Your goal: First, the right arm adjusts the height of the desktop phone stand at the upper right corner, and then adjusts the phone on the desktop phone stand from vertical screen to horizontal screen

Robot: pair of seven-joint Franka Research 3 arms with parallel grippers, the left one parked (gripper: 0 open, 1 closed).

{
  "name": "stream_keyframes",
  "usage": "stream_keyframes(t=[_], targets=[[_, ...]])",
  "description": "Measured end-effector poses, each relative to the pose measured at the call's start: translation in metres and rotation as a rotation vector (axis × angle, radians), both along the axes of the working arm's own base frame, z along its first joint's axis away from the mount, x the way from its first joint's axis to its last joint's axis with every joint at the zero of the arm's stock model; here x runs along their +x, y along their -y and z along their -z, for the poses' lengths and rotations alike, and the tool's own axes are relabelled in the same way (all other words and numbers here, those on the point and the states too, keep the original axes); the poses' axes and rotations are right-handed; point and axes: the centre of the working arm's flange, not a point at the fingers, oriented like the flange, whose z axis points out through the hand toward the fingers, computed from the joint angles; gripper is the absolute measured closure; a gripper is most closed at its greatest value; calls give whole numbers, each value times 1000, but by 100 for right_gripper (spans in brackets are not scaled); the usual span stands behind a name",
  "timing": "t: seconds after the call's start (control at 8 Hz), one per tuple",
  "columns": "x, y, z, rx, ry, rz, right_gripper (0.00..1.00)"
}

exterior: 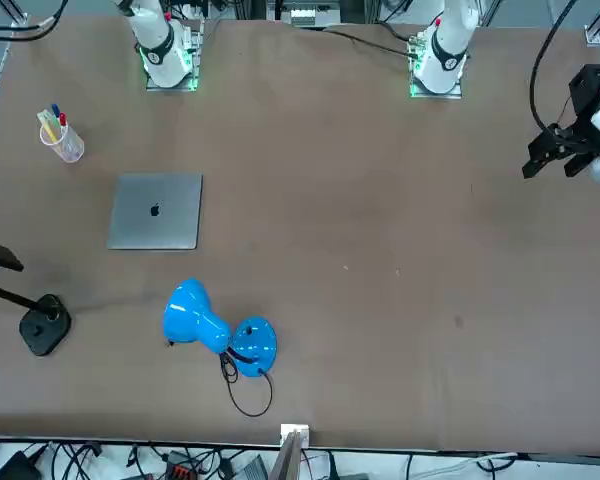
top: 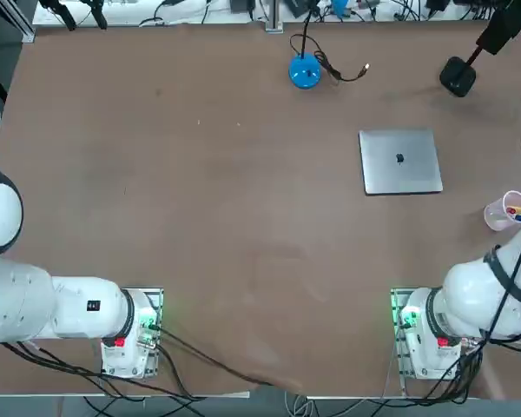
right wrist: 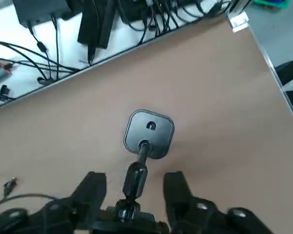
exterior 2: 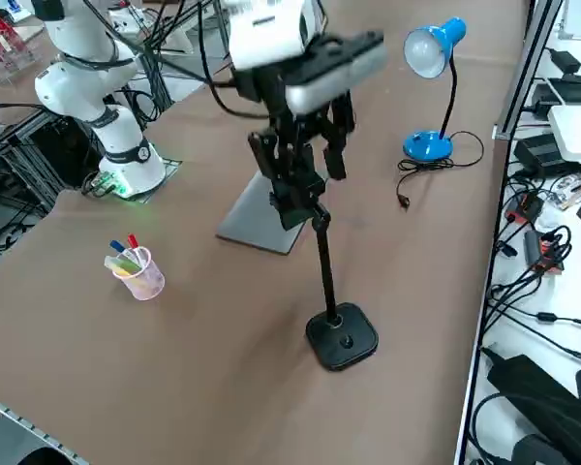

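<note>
Brown table (top: 243, 226) spans the scene; the right arm (top: 469, 295) is based at its near edge and extended along the right side to the far right corner. In the right side view its hand is pointed down over the desktop phone stand (exterior 2: 341, 337). Right gripper (right wrist: 136, 178) is open, fingers spread on either side of the stand's jointed black stem. Stand base is flat on the table, stem slightly tilted. The phone cannot be made out. Counted: one closed silver laptop (top: 400, 162), one blue lamp (exterior: 197, 315), one phone stand, one cup (exterior 2: 145, 276) with several pens (exterior 2: 128, 254). The lamp's head is shown in the front and right side views; in the top view its round base is seen. The two fingers are seen clearly in the wrist view, while the hand is largely out of the top view.
</note>
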Motion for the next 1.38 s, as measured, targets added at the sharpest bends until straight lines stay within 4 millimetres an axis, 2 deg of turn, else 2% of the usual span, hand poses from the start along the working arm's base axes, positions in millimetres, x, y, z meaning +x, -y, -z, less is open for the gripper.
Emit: stream_keyframes(t=[0.12,0.5,1.0,1.25,1.38], targets=[[3,1,12,4,-16,2,37],[9,3,34,14,-44,11,38],[10,3,42,32,-51,89,44],[9,3,52,41,-71,101,47],[8,3,55,43,-77,104,52]])
